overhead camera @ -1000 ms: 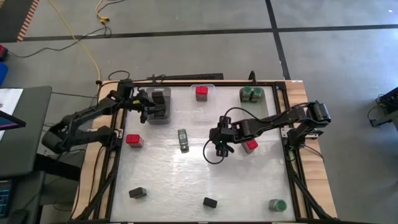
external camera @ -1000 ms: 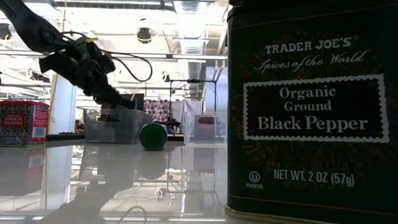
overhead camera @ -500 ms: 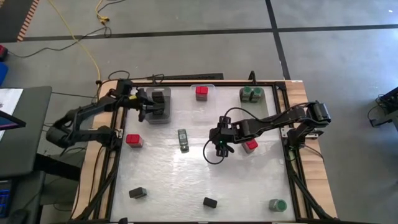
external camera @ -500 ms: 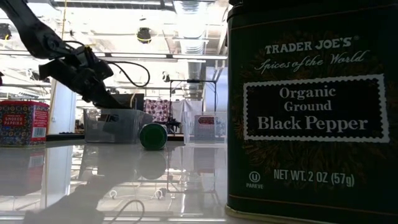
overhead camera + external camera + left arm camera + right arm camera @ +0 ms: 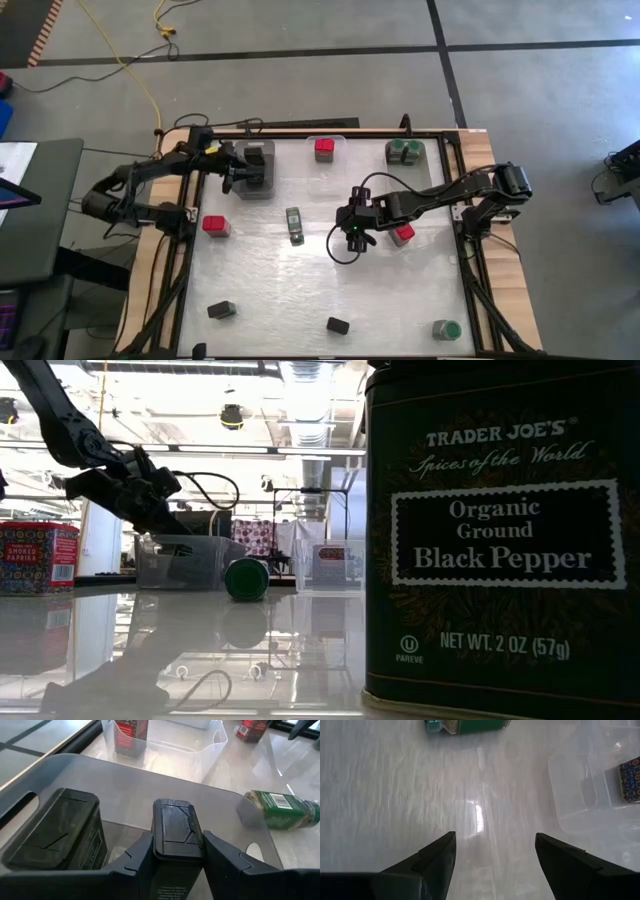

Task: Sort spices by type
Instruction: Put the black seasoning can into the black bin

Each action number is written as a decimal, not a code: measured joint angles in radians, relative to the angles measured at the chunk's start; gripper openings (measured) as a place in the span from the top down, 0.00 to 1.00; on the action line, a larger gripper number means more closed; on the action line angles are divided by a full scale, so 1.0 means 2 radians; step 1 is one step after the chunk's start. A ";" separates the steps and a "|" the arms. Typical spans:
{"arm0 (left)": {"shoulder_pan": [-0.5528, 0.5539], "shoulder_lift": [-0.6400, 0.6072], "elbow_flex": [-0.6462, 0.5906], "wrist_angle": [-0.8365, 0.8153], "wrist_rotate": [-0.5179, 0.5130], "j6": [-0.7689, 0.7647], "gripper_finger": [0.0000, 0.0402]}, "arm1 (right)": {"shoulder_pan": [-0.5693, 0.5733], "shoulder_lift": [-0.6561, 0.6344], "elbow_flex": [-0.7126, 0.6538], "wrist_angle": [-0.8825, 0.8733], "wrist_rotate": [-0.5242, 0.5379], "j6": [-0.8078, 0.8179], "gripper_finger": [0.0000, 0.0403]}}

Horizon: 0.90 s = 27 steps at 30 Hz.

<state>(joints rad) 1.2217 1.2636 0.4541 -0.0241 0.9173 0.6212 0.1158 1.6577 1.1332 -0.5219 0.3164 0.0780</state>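
High view — three red boxes (image 5: 215, 225), four black boxes (image 5: 337, 325), four green-lidded jars (image 5: 293, 222) | my left gripper (image 5: 177, 862) clamps a black box (image 5: 176, 827) inside the grey bin (image 5: 220, 805) | my right gripper (image 5: 492, 847) gapes wide, empty, mid-table

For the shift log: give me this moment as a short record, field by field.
left gripper: shut on a black box, over the far-left bin that already holds another black box
right gripper: open, empty, above bare table centre
middle bin: one red box
far-right bin: green-lidded jars
lying jar: on its side, mid-table
unsorted: red box on the left, three containers along the near edge
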 joint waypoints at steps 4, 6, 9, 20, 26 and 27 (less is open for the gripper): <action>0.011 0.000 0.000 0.000 0.000 0.010 0.67 | 0.000 0.000 0.000 0.001 0.000 0.000 0.26; 0.015 0.000 0.000 0.000 0.001 0.015 0.67 | 0.000 0.000 0.000 0.004 0.000 -0.001 0.26; 0.016 0.000 0.000 -0.001 0.001 0.017 0.67 | 0.000 0.000 0.000 0.005 0.000 -0.002 0.26; 0.015 -0.001 0.000 0.002 -0.015 -0.017 0.67 | 0.000 0.000 0.000 0.005 0.000 -0.002 0.26; 0.015 -0.001 0.000 0.010 -0.018 -0.048 0.67 | 0.000 0.000 0.000 0.005 0.000 -0.004 0.26; 0.015 -0.001 0.000 0.016 -0.019 -0.060 0.67 | 0.000 0.000 0.000 0.005 0.000 -0.004 0.26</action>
<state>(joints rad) 1.2514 1.2613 0.4539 0.0071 0.8795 0.5020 0.1154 1.6577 1.1332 -0.5110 0.3161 0.0708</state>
